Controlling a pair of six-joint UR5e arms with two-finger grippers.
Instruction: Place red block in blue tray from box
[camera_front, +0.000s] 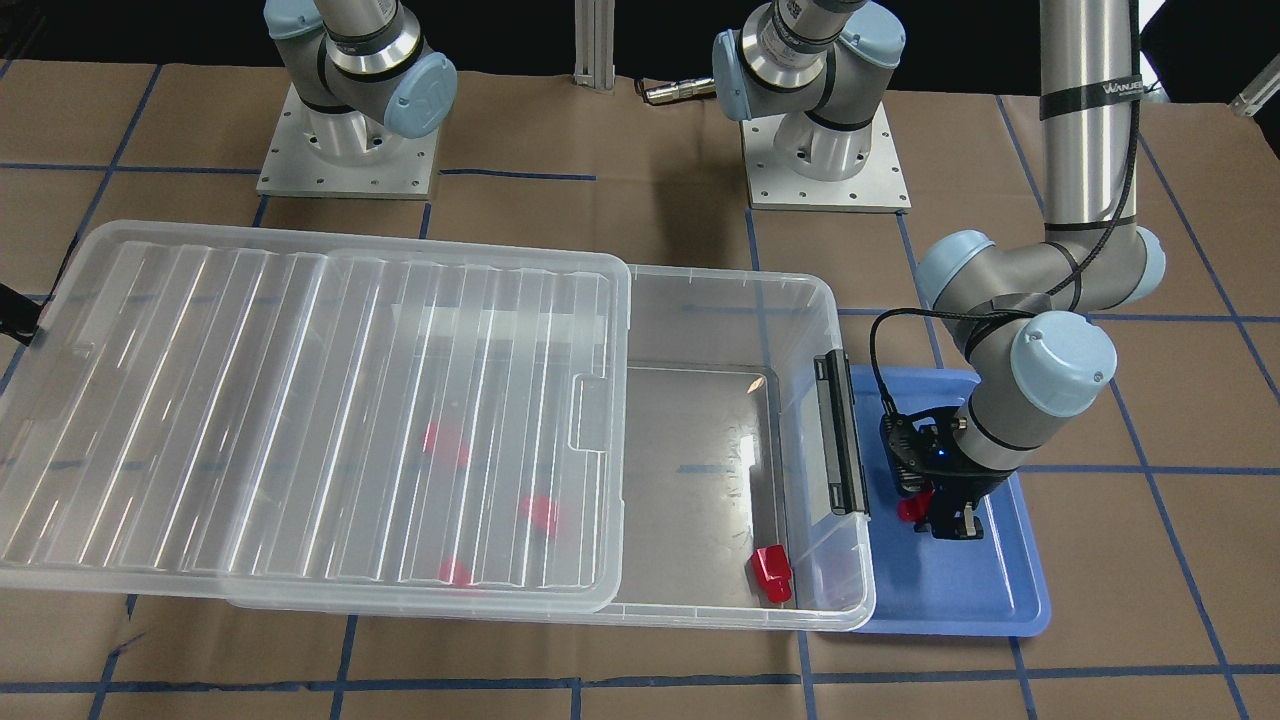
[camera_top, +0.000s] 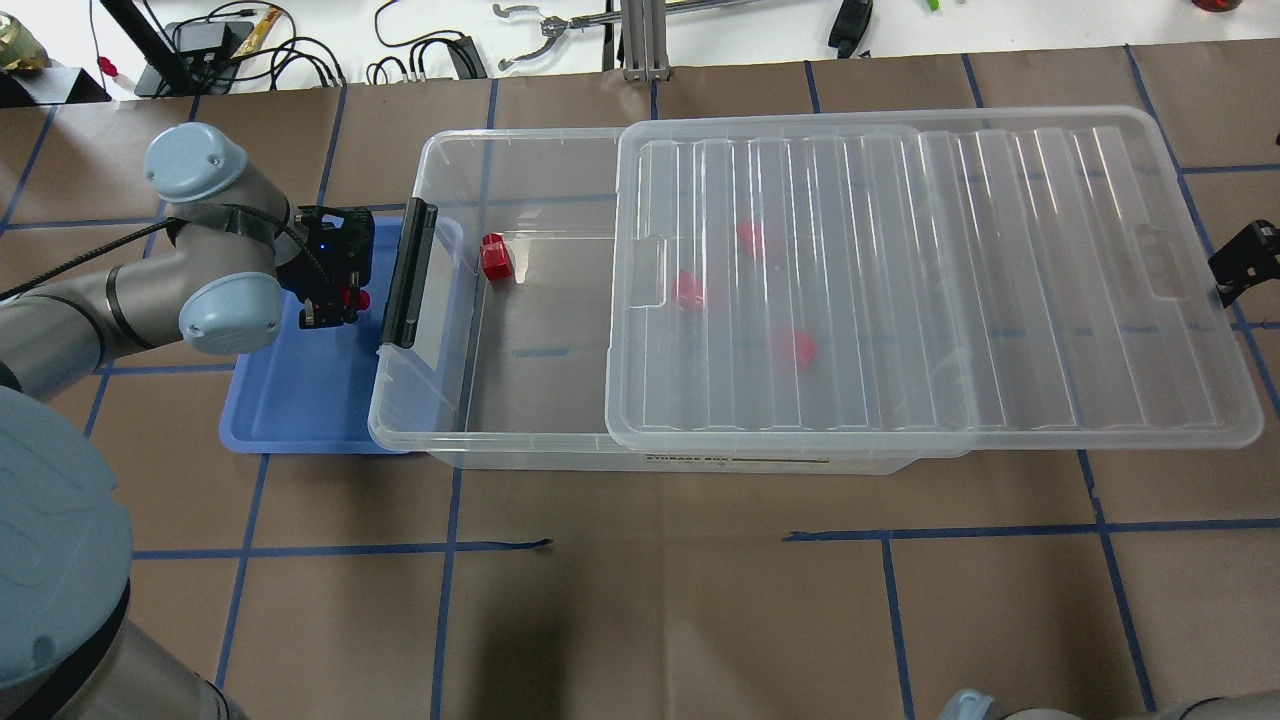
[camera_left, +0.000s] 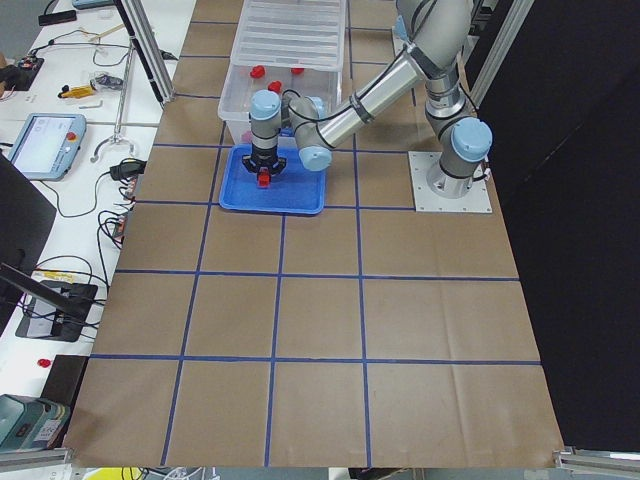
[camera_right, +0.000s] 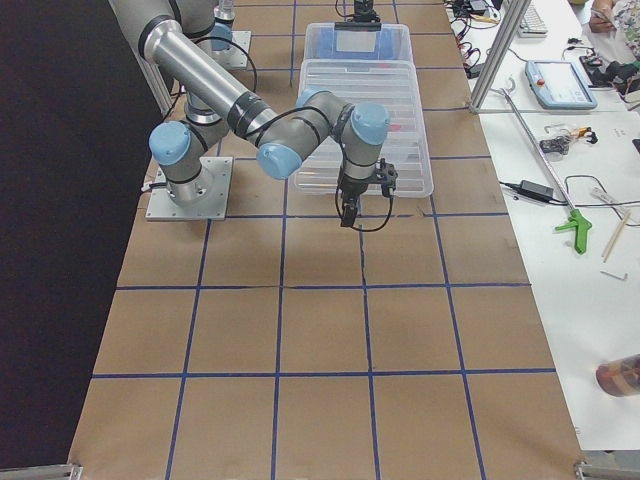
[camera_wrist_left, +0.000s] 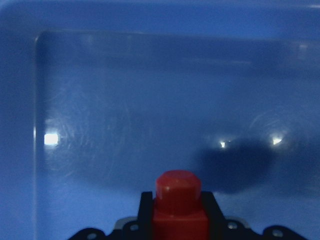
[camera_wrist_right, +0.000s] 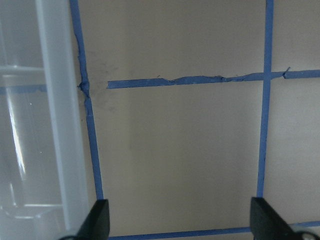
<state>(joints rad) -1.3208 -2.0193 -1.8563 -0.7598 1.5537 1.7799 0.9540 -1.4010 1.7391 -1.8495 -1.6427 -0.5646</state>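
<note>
One fixed camera looks steeply down on the table (camera_front: 650, 680) from across it, facing the robot. Another looks forward and down from behind the robot's shoulders, and both take in the whole box (camera_front: 730, 285) and the blue tray (camera_front: 960, 590). Two distant, high cameras at the table's ends look along it and share that box, while the left wrist camera sits close over the tray's floor behind the red block (camera_wrist_left: 178, 200) and the right one looks straight down at the table beside the lid (camera_wrist_right: 55, 125).

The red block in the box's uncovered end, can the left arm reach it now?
Likely, once emptied: the lid leaves the loose red block uncovered, but the left gripper holds a second red block over the blue tray.
</note>
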